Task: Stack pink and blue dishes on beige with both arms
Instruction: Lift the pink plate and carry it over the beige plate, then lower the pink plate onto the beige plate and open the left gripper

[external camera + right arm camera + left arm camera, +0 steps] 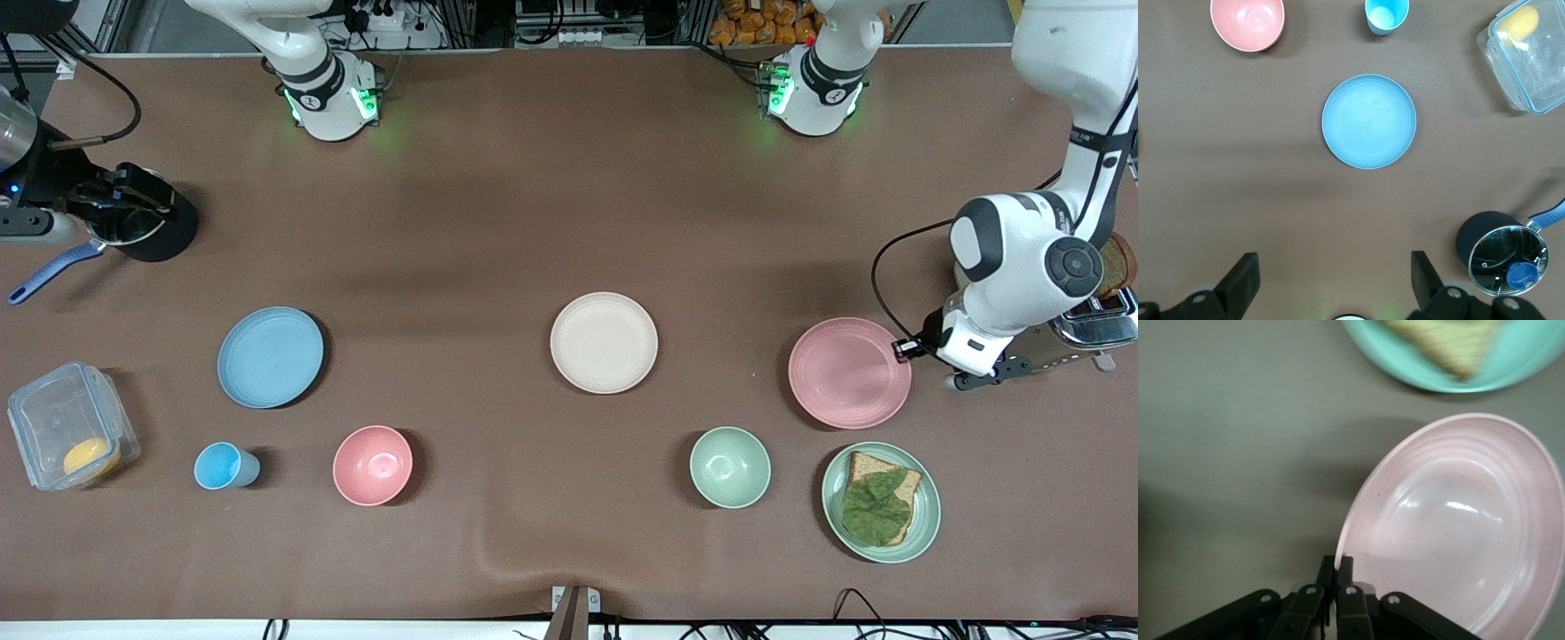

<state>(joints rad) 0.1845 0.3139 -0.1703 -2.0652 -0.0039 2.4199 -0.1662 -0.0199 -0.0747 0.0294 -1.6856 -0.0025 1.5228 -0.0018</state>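
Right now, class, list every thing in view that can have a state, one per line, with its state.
left gripper: shut on the pink plate's rim
pink plate: gripped at its edge, empty
right gripper: open, high over the table, holding nothing
blue plate: flat on the table, empty
beige plate: flat, nothing stacked on it
green plate: holds toast with a leaf
clear container: holds a yellow item

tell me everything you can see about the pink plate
The pink plate is flat, round, pale pink and glossy, with a shallow rim and faint rings inside. It is empty. The left gripper is shut on its rim at the left arm's end. It lies beside the beige plate, farther from the front camera than the toast plate.
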